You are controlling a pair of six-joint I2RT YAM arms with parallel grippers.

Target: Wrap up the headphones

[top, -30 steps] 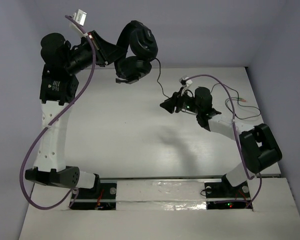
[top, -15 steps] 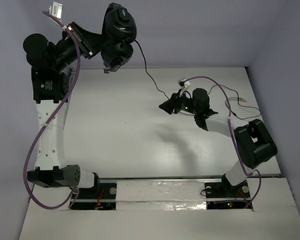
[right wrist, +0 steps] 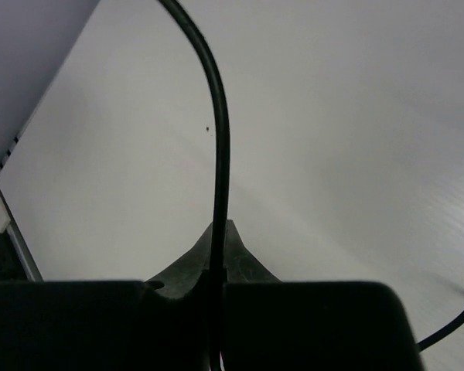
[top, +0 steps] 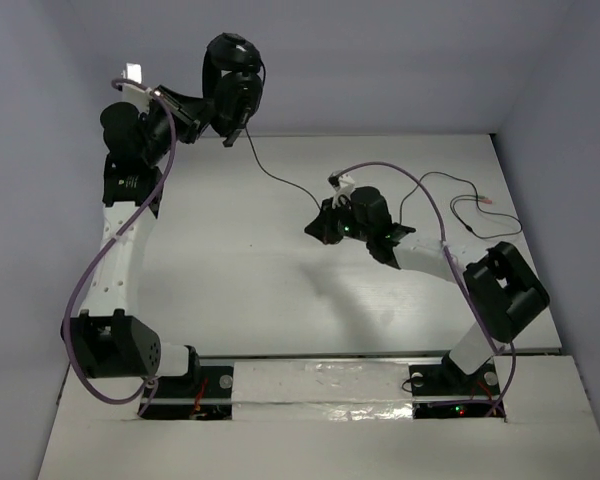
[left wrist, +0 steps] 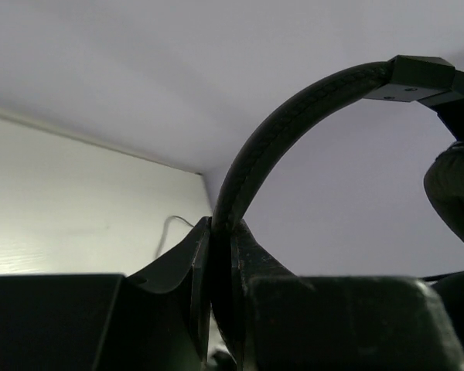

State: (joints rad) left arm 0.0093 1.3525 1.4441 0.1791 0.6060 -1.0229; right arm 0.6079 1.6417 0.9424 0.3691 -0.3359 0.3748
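Headphones [top: 230, 85] hang high above the far left part of the tabletop [top: 220, 270], clear of its surface. The left claw [left wrist: 220, 246] is closed tight on the headband [left wrist: 294, 116], and one earcup [left wrist: 458, 193] shows to the right of that grip. The thin cable [top: 276, 179] leaves the cups and runs down and across to the right claw [top: 316, 228]. That claw is pinched shut on it, with the cord passing straight between the fingers in the right wrist view. Beyond the pinch, the rest of the cable trails loosely over the tabletop to the right and ends in the plug [top: 486, 201].

The set looks light, and the headband is likely stiff enough to serve as a firm handle, so the grip on its arch seems sound. The padded cups are probably soft and would give under pressure, which makes them a poor place to clamp. The cable is limp, thin and smooth. It will likely slide through a loose pinch and sag wherever it is not held taut. A hard tug could strain the joint where the cord enters the cup, so any tension should be gentle.
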